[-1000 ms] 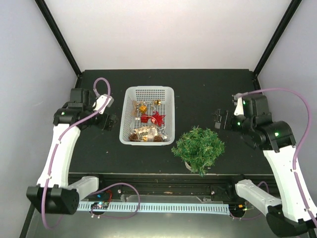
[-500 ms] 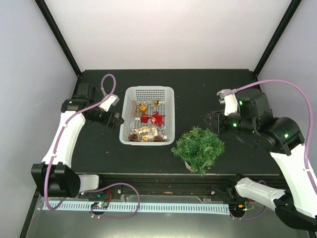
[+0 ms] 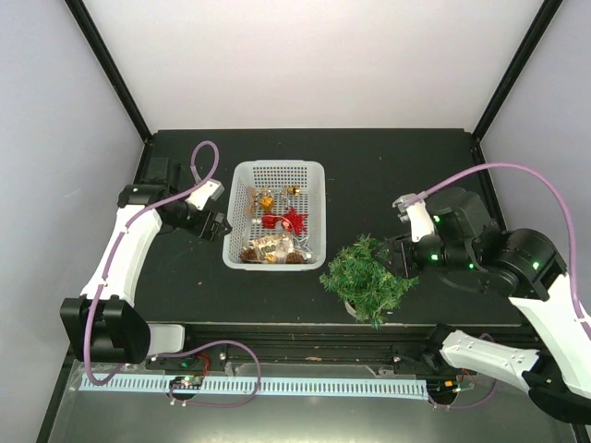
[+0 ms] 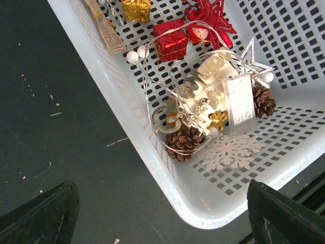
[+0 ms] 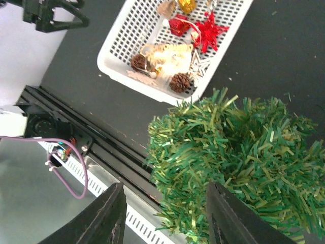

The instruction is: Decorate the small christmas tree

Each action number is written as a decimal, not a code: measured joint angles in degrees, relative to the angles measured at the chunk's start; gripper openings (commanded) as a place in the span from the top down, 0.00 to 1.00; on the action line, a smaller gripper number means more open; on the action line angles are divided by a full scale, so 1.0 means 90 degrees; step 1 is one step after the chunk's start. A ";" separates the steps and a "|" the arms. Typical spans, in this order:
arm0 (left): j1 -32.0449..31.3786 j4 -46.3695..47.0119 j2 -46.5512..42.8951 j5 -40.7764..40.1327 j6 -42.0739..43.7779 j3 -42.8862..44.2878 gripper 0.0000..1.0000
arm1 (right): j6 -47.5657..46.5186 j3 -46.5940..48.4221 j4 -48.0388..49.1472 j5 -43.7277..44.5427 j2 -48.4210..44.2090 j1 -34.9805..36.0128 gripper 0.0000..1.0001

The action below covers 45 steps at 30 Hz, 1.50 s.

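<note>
Where the table's near edge runs right of centre, the small christmas tree stands upright on its pale pot. The right arm rises from the near right corner, folds at the elbow and reaches leftward, bringing the right gripper against the tree's right flank. From the right wrist view its fingers stand partly apart with green sprigs between them, but I cannot tell whether they pinch any foliage. The left arm climbs from the near left corner along the left edge, bends, and turns its wrist rightward, so the left gripper hangs spread wide and empty, just beside the left wall of the white basket. This basket sits mid-table and holds red and gold ornaments, pine cones and a white snowflake.
</note>
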 measured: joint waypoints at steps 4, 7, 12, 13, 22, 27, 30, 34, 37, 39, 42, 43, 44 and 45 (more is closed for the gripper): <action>0.0000 0.0036 0.0000 -0.0029 0.0000 -0.0102 0.10 | 0.0046 -0.0248 -0.0034 0.0180 -0.0022 0.0090 0.55; 0.0000 0.0049 -0.0002 -0.0058 0.0000 -0.0185 0.10 | 0.0066 -0.0384 -0.0049 0.0345 -0.0039 0.0090 0.57; 0.0000 0.0117 -0.0002 -0.0097 0.0000 -0.0342 0.10 | 0.0163 -0.0447 -0.0044 0.0646 -0.0104 0.0092 0.67; 0.0000 0.0136 -0.0002 -0.0107 0.0000 -0.0379 0.10 | 0.0160 -0.0447 -0.0044 0.0690 -0.0117 0.0095 0.69; 0.0000 0.0219 -0.0209 -0.0180 0.0000 -0.0566 0.10 | 0.0192 -0.0527 -0.0029 0.0719 -0.0119 0.0095 0.76; 0.0000 0.0262 -0.0228 -0.0219 0.0000 -0.0651 0.10 | 0.0177 -0.0549 0.0002 0.0634 -0.0070 0.0136 0.71; 0.0000 0.0270 -0.0236 -0.0223 0.0000 -0.0695 0.10 | 0.0182 -0.0600 0.0044 0.0597 -0.0049 0.0185 0.69; 0.0000 0.0284 -0.0296 -0.0223 0.0000 -0.0770 0.10 | 0.0185 -0.0848 0.0073 0.0583 -0.0075 0.0202 0.69; 0.0000 0.0299 -0.0350 -0.0226 0.0000 -0.0848 0.10 | 0.0189 -0.1022 0.0078 0.0583 -0.0107 0.0204 0.77; 0.0000 0.0318 -0.0364 -0.0226 -0.0002 -0.0891 0.10 | 0.0216 -0.1056 0.0083 0.0597 -0.0109 0.0219 0.81; 0.0000 0.0325 -0.0396 -0.0228 -0.0005 -0.0976 0.10 | 0.0228 -0.1032 0.0124 0.0646 -0.0107 0.0236 0.83; 0.0000 0.0325 -0.0401 -0.0226 -0.0005 -0.0996 0.10 | 0.0228 -0.1003 0.0119 0.0668 -0.0097 0.0238 0.84; 0.0000 0.0330 -0.0408 -0.0228 -0.0005 -0.1013 0.10 | 0.0233 -0.0942 0.0119 0.0692 -0.0080 0.0238 0.85; 0.0000 0.0328 -0.0413 -0.0228 -0.0007 -0.1027 0.10 | 0.0228 -0.0867 0.0121 0.0721 -0.0061 0.0238 0.87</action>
